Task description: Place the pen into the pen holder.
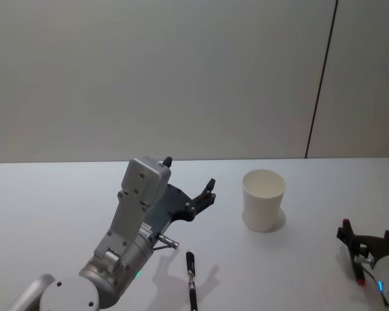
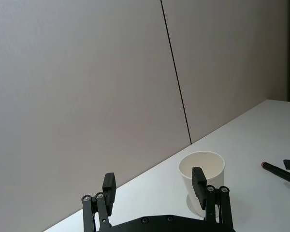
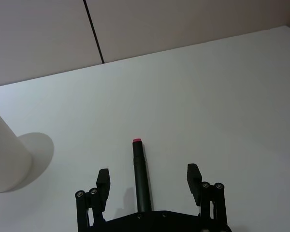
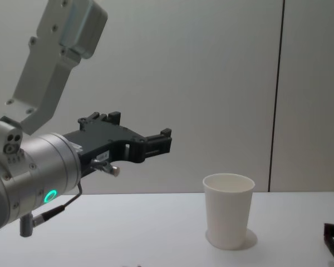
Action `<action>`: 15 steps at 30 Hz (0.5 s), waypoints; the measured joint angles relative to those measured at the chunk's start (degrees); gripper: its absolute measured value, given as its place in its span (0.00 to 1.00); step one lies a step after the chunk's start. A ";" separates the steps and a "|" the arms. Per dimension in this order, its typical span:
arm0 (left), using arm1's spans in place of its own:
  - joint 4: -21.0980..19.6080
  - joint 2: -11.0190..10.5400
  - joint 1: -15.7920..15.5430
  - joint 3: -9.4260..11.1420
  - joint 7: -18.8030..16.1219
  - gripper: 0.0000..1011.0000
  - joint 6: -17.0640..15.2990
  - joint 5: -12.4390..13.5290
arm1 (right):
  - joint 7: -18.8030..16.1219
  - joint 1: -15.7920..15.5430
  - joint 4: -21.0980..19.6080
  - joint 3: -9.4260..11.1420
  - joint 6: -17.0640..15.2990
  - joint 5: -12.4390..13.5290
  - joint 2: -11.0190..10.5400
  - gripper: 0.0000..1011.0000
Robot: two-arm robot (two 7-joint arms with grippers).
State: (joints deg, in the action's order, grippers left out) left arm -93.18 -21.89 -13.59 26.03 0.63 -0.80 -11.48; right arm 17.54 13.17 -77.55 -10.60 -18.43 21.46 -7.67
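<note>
Since right claw (image 3: 148,173), head view's lower right, sits spread astride the pen (image 3: 138,157): lower, pinch mid-barrel, lift, tip it upright over the cup (image 1: 264,197). Left claw (image 1: 189,172) spread, idle mid-left.

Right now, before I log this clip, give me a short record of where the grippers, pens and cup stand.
left gripper: open, empty, raised above the table, left of the cup
right gripper: open, low, fingers either side of a pen
red-tipped pen: lying flat, not gripped
second pen: dark, lying near the front edge, untouched
pen holder: white paper cup, upright, nothing sticking out
</note>
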 joint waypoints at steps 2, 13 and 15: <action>0.00 0.00 0.00 0.00 0.00 0.99 0.00 0.00 | -0.38 0.63 1.23 0.05 0.26 0.03 0.24 0.99; 0.00 0.00 0.00 0.00 0.00 0.99 0.00 0.00 | -2.06 3.29 6.54 0.18 1.43 0.05 1.28 0.99; 0.00 0.00 0.00 0.00 0.00 0.99 0.00 0.00 | -2.42 3.83 7.77 0.18 1.68 -0.03 1.49 0.99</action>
State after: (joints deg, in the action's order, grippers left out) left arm -93.18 -21.89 -13.59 26.02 0.63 -0.80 -11.48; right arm 15.12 17.01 -69.77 -10.42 -16.75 21.43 -6.18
